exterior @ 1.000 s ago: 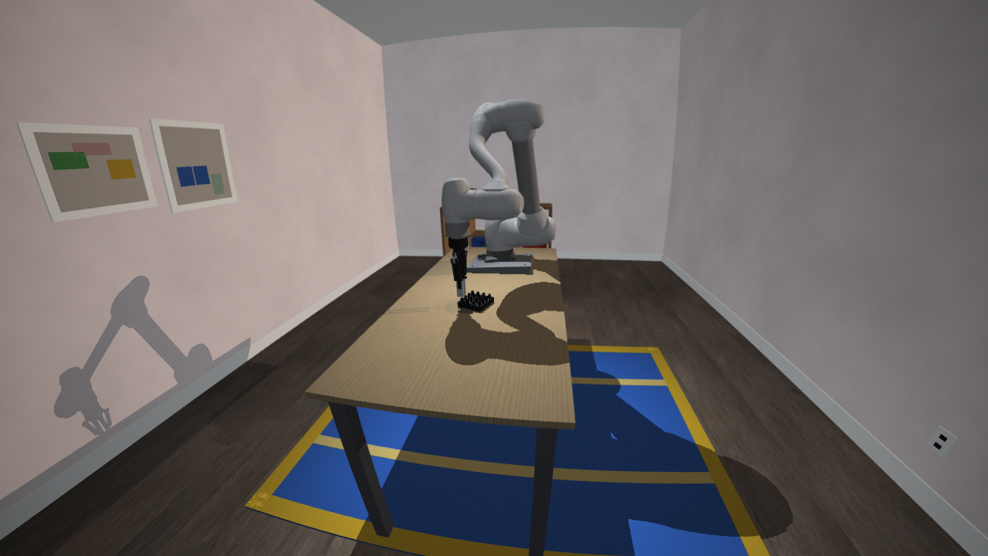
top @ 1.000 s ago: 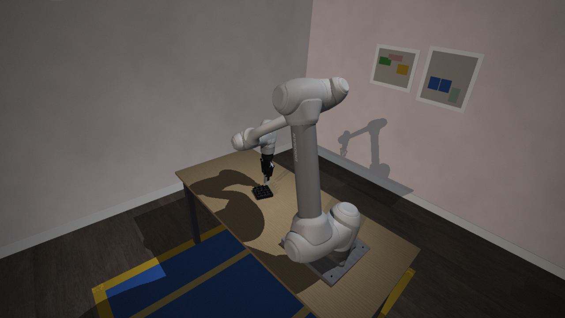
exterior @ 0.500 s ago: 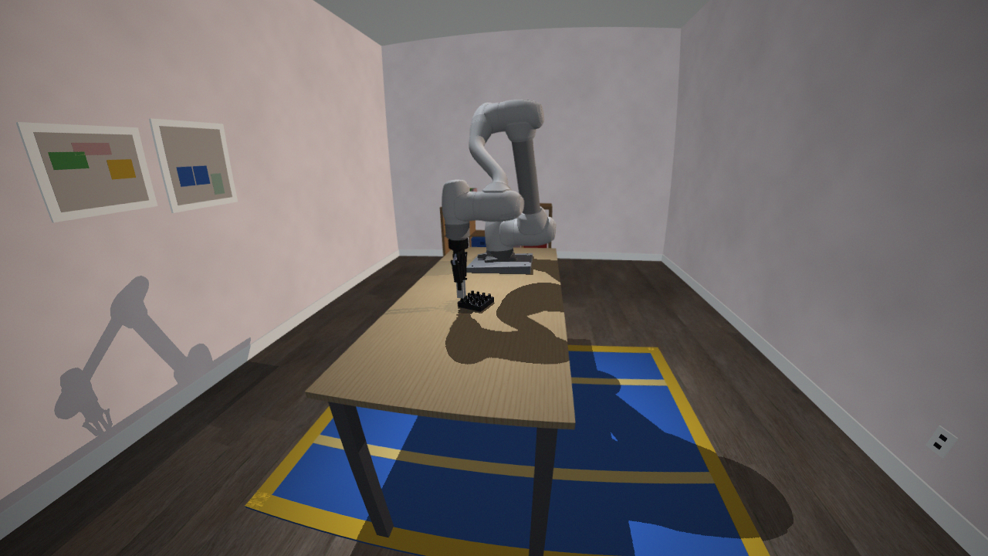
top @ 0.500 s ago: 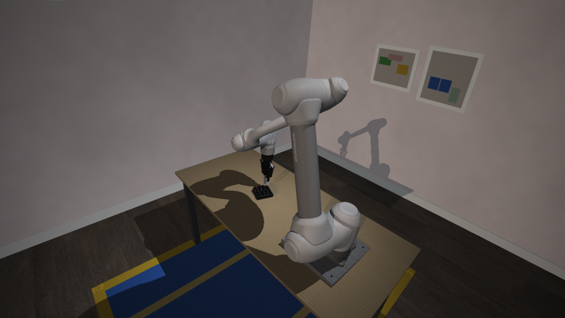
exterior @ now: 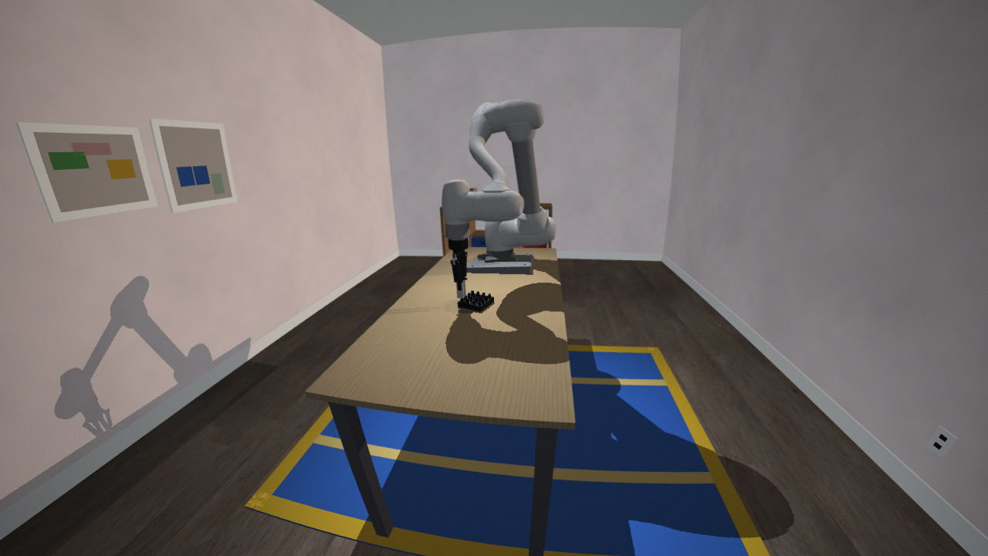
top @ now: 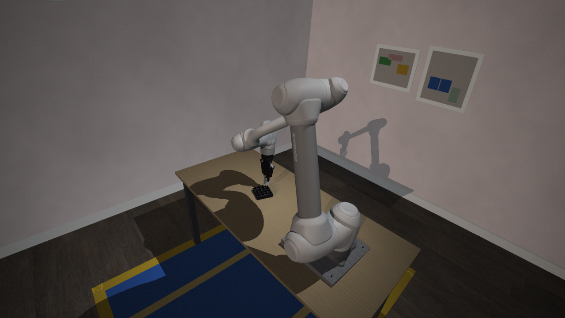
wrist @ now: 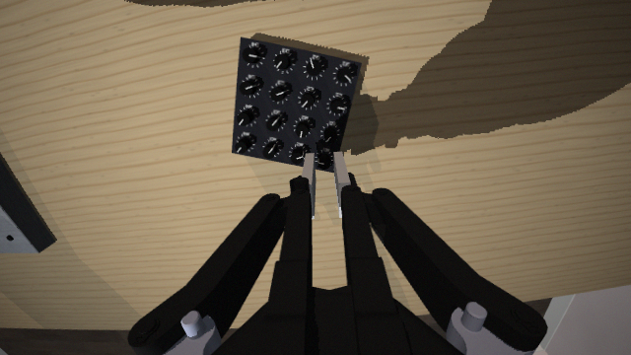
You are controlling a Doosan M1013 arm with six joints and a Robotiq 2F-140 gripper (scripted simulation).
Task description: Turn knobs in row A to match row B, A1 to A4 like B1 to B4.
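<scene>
The black knob box (top: 263, 191) (exterior: 476, 303) (wrist: 263, 104) stands flat on the wooden table (top: 221, 174), with several rows of black knobs marked by white lines. The printed names are too small to read. My gripper (top: 267, 182) (exterior: 461, 295) (wrist: 324, 166) points straight down just above the box's corner that lies nearest and to the right in the wrist view. Its fingers stand a narrow gap apart with nothing between them. In the wrist view the corner knob (wrist: 323, 158) shows in the gap between the fingertips, still below them.
The arm's grey base plate (top: 347, 261) (wrist: 15, 232) is bolted to the table behind the gripper. The arm's dark shadow (top: 237, 209) falls across the table beside the box. The table's edges lie well away from the box.
</scene>
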